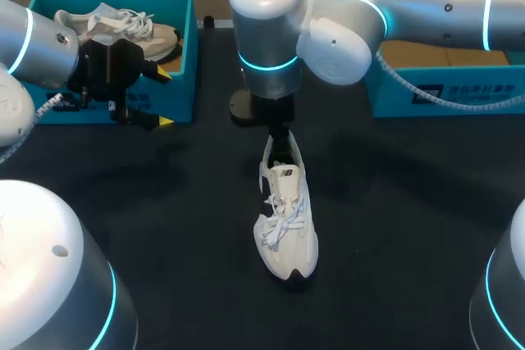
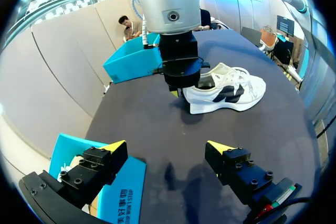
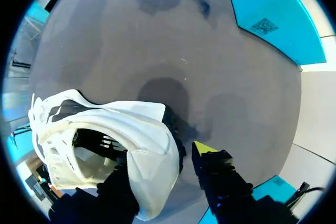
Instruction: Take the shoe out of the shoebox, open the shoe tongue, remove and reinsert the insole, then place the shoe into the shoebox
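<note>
White shoe (image 1: pixel 287 219) out on the dark matte desk (image 1: pixel 410 202), my right pincer (image 1: pixel 280 133) at its heel.
The shoe stands upright on its sole, toe towards me, with white laces, smooth pale panels and a dark logo on the side. I cannot tell whether the right pincer grips the heel. My left pincer (image 1: pixel 162 97) hangs spread wide and holds nothing, beside the teal cardboard shoebox (image 1: pixel 184 55), where a second pale shoe (image 1: pixel 123 26) lies. Another teal box (image 1: pixel 443 96) carries dark print, too small to read.
</note>
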Available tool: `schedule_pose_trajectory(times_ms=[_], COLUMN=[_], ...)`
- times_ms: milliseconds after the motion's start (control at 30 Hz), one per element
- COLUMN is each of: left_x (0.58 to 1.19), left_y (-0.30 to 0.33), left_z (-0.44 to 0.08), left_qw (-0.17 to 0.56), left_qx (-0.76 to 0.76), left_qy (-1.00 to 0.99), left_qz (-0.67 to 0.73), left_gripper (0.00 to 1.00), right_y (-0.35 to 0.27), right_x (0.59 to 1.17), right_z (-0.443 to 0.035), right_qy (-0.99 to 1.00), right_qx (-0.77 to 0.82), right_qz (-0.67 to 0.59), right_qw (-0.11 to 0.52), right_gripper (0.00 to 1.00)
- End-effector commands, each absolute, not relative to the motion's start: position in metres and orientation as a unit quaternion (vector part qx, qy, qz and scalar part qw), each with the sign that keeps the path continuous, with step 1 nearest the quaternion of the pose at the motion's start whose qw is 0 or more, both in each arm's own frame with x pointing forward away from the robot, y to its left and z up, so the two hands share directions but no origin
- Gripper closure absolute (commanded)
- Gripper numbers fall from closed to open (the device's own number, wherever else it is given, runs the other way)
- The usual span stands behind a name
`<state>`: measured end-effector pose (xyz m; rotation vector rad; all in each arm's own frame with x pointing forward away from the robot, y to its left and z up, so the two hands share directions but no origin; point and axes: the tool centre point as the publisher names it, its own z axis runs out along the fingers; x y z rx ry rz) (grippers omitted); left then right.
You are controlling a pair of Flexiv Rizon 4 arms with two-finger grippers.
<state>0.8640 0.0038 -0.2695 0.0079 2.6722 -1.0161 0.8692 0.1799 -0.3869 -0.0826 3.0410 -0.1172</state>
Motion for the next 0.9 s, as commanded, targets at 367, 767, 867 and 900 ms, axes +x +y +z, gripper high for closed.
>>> schedule_pose_trajectory(times_ms=[367,767,867,900], left_x=[0.863,0.863,0.863,0.863], left_y=[0.004,0.004,0.004,0.004], left_z=[-0.269,-0.269,-0.269,-0.269], left_qw=[0.141,0.141,0.141,0.141], left_qx=[0.003,0.003,0.003,0.003], left_qy=[0.926,0.926,0.926,0.926], left_qz=[-0.35,-0.35,-0.35,-0.35], left_gripper=[0.0,0.0,0.0,0.0], right_y=[0.183,0.179,0.178,0.178], right_x=[0.867,0.866,0.866,0.866], right_z=[-0.396,-0.341,-0.323,-0.317], right_qy=[0.998,0.998,0.997,0.997], right_qx=[-0.004,-0.006,-0.012,-0.018], right_qz=[-0.048,-0.064,-0.068,-0.076], right_qw=[0.038,0.03,0.027,0.023], right_gripper=[1.0,1.0,1.0,1.0])
